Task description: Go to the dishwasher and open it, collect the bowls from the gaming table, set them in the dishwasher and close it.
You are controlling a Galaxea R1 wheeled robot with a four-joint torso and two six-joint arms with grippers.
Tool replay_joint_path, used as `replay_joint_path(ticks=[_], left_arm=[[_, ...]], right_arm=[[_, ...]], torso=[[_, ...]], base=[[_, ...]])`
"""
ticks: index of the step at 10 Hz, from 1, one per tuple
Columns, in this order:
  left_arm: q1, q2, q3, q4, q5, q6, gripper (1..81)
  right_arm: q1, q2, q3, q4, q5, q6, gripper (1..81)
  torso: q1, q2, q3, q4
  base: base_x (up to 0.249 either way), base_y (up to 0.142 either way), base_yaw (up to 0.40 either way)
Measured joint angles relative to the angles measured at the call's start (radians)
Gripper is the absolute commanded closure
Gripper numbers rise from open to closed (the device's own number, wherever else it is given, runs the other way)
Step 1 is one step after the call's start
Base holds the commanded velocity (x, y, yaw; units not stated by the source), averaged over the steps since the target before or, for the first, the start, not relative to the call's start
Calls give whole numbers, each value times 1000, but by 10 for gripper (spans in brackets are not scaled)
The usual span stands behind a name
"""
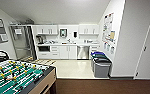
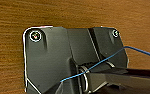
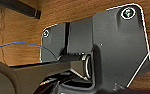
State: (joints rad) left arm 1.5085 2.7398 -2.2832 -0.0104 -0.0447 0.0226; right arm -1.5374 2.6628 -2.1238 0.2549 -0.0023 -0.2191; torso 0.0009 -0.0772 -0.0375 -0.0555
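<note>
Kitchenette lies ahead across a pale floor, well apart from the robot, which stands on brown wood-look flooring. Dishwasher sits under the worktop among white cabinets, its steel door shut, so opening is judged not yet done. Table-football table is close at near left; grey bins stand to the right of the dishwasher by the wall. No bowls can be made out from here; collecting, loading and closing all remain. Wrist views look down on wood-grain floor; cannot tell whether either tool is apart or together.
</note>
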Motion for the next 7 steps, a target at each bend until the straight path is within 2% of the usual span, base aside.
replay_joint_path(ticks=[7], left_arm=[[0,0,0,0,0,0,10]], right_arm=[[0,0,0,0,2,0,10]], torso=[[0,0,0,0]], base=[[274,0,0]])
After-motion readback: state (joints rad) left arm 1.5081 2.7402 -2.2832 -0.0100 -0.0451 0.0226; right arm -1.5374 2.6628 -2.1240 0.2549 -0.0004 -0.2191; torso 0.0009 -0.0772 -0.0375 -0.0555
